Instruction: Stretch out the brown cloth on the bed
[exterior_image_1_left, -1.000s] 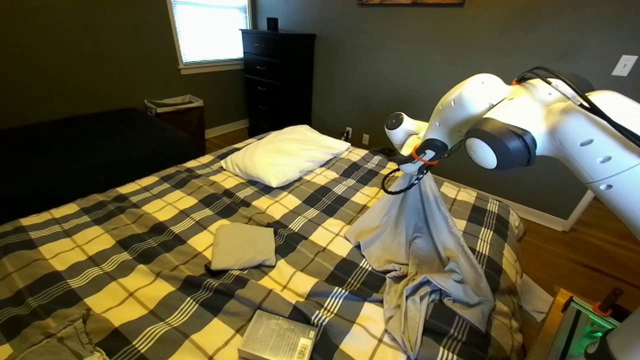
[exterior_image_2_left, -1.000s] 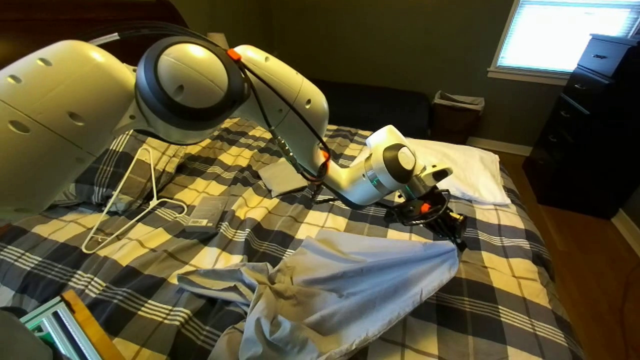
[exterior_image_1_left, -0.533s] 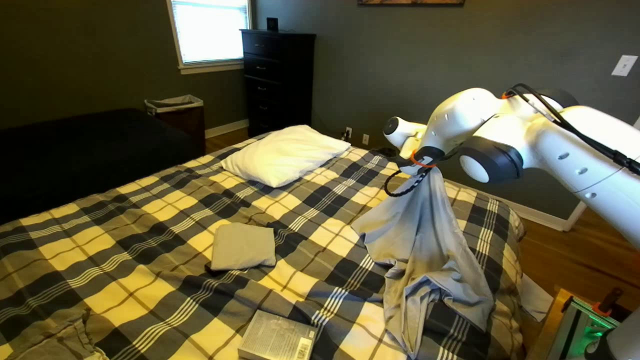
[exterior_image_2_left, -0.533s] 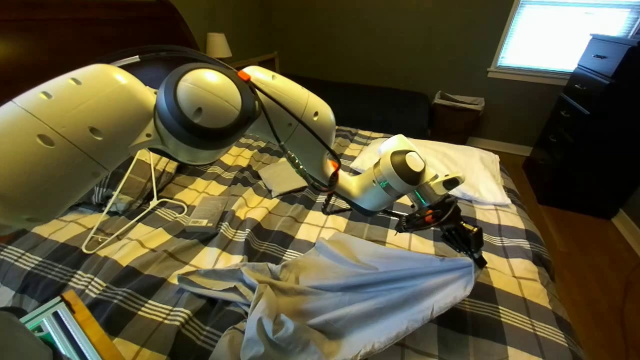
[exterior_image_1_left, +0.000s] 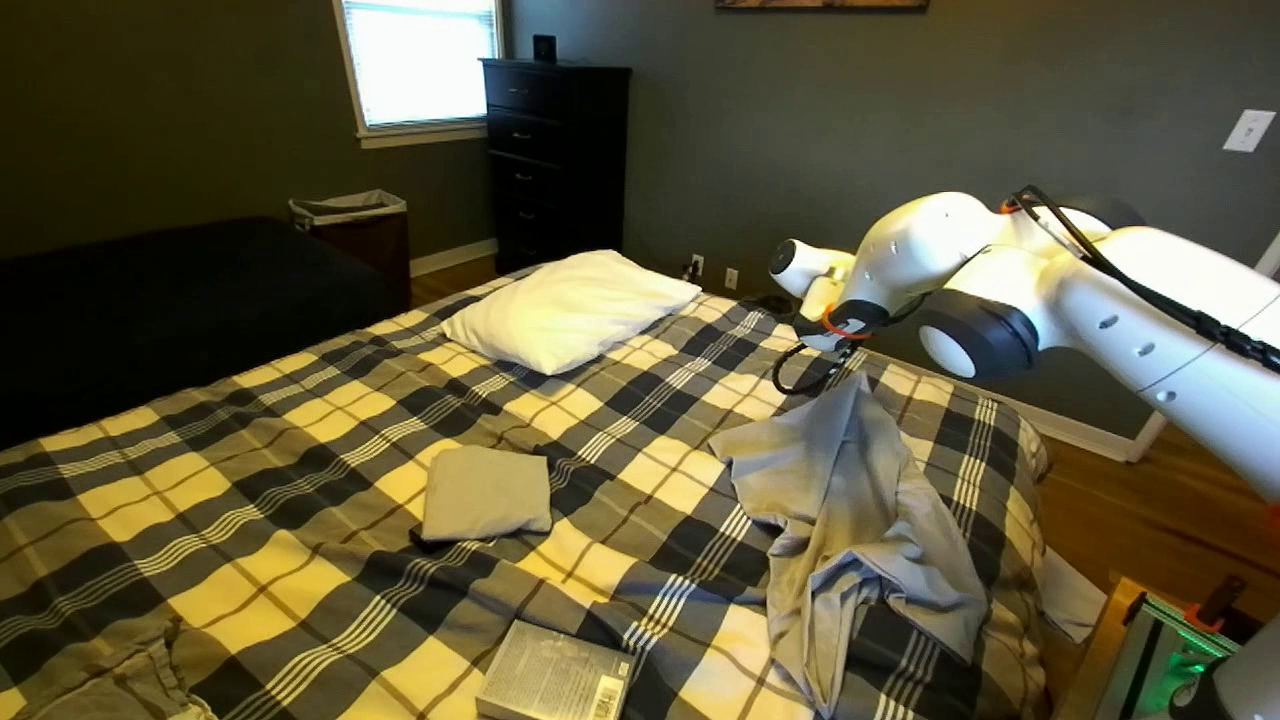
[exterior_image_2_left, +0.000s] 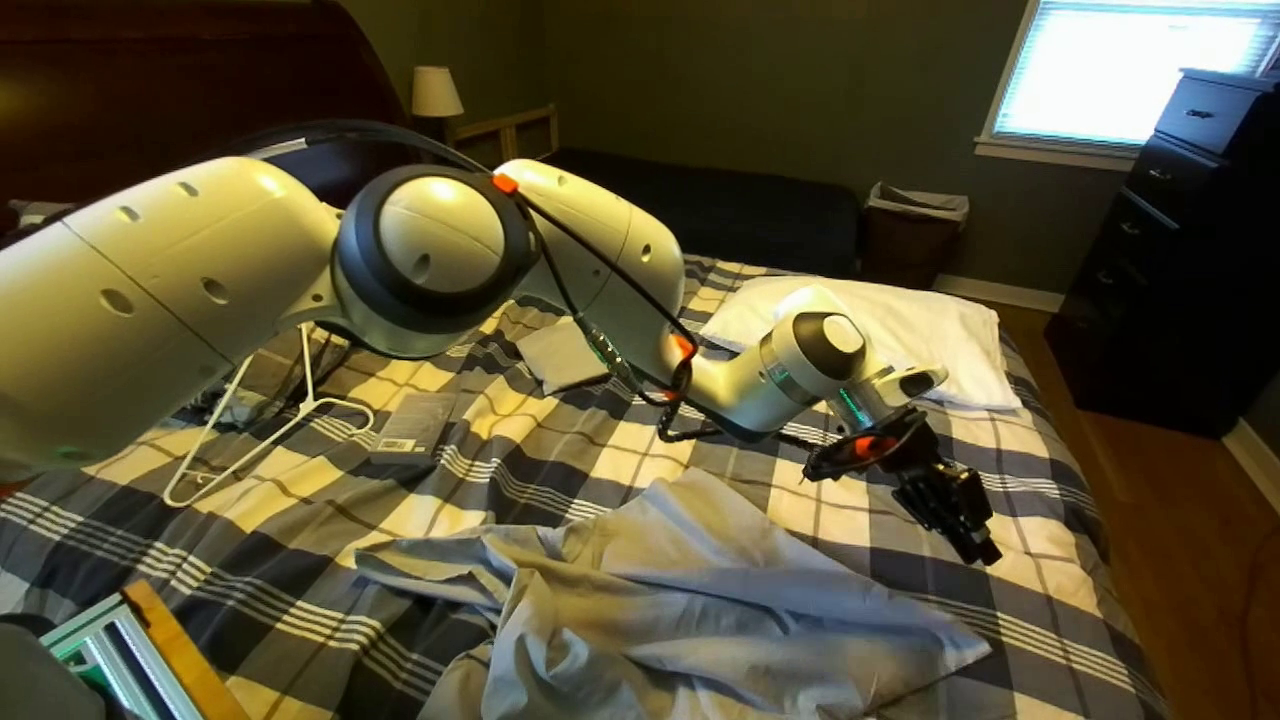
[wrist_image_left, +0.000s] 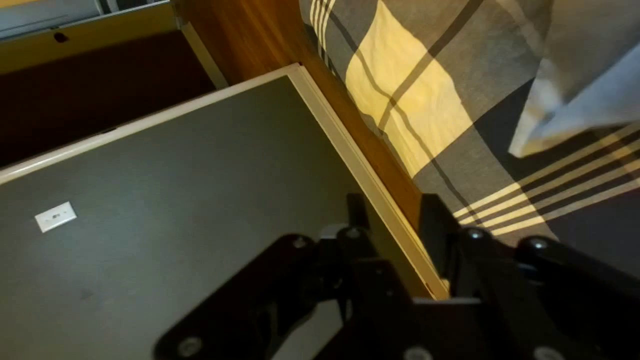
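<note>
The brown cloth (exterior_image_1_left: 840, 500) lies rumpled on the plaid bed (exterior_image_1_left: 330, 420), near its edge. In an exterior view the cloth (exterior_image_2_left: 700, 610) spreads in folds, with one corner pointing toward the bed's right side. My gripper (exterior_image_2_left: 985, 548) is above that corner and apart from it. In the wrist view my gripper (wrist_image_left: 392, 215) has its fingers apart with nothing between them. Part of the cloth (wrist_image_left: 595, 70) shows at the upper right of the wrist view, beside the fingers. In an exterior view my fingers are mostly hidden behind the arm and cloth.
A white pillow (exterior_image_1_left: 570, 310) lies on the bed's far side. A small folded tan cloth (exterior_image_1_left: 488, 493) and a flat box (exterior_image_1_left: 557, 672) lie mid-bed. A white hanger (exterior_image_2_left: 307, 405) lies near the arm. A wall (wrist_image_left: 175, 200) stands beyond the bed's edge.
My gripper has moved toward the bed's edge, pulling the cloth, then opened. The held cloth corner has dropped onto the bed.
</note>
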